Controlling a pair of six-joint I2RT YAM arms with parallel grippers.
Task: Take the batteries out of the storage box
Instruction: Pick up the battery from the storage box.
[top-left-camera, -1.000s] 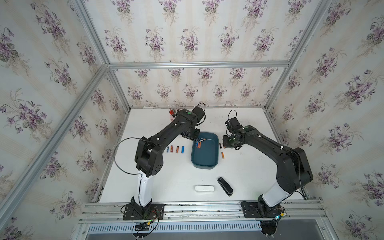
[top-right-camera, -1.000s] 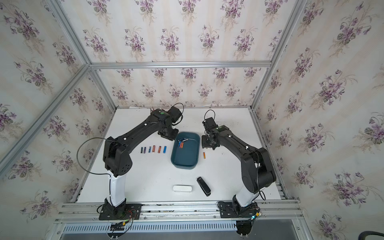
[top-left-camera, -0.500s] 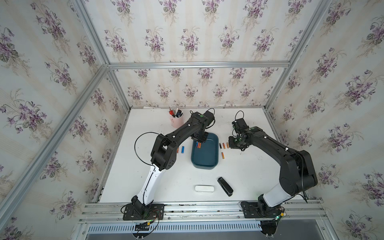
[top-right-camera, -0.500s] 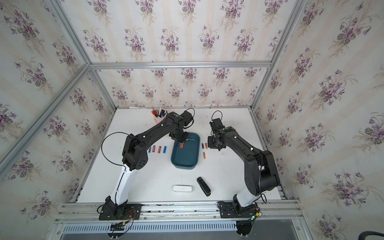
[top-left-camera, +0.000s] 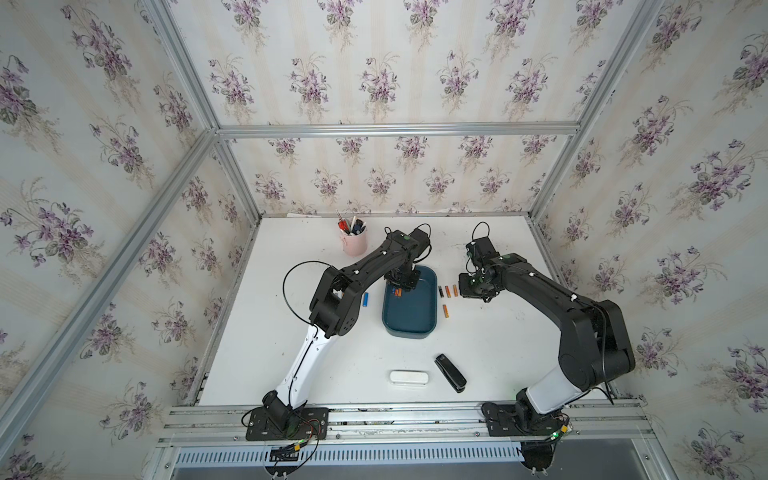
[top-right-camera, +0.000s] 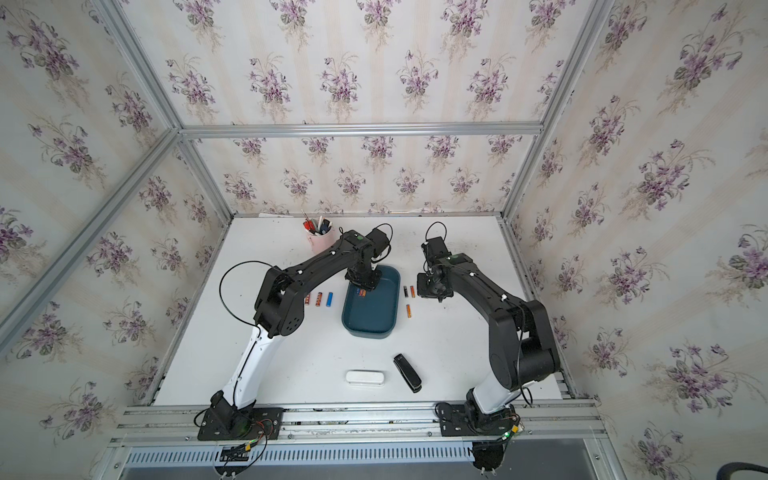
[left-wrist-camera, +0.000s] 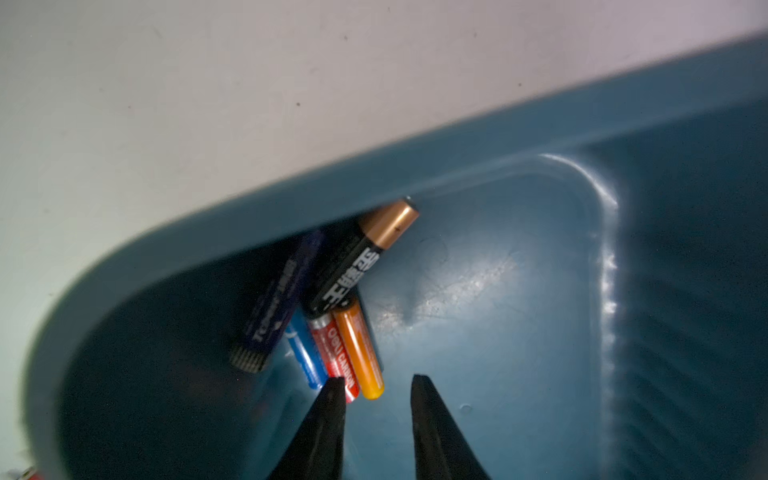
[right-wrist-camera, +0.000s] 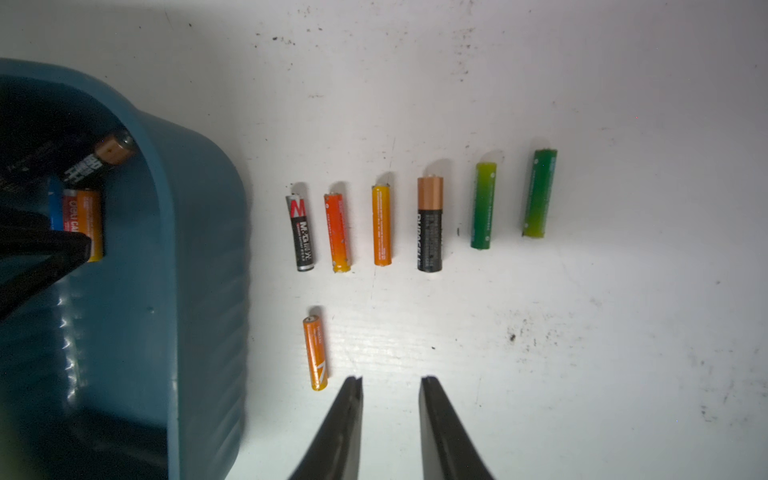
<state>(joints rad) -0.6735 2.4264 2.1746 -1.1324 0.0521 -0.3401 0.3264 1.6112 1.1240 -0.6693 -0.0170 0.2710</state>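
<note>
The storage box (top-left-camera: 409, 318) lies in the middle of the tabletop (top-left-camera: 291, 353). Five batteries (left-wrist-camera: 359, 349) lie in it, crowded into its far corner on the left arm's side: a black one with a copper end, a dark purple one, and a blue, a red and an orange one side by side. The left hand (left-wrist-camera: 377, 380) hangs inside the box, released, with nothing between its parted fingers. One fingertip is over the end of the red battery (left-wrist-camera: 334, 353), but I cannot tell whether it touches. Just outside the box's right wall a row of six batteries lies on the tabletop: black, two orange, black-and-copper and two green. A lone orange battery (right-wrist-camera: 315, 353) lies apart from the row. The right hand (right-wrist-camera: 390, 379) hovers beside that wall, released and empty. Beyond the box's left wall lie a blue battery (top-right-camera: 329, 299) and two others. Behind the box, a pink cup (top-left-camera: 354, 245) holds pens and red-handled tools.
</note>
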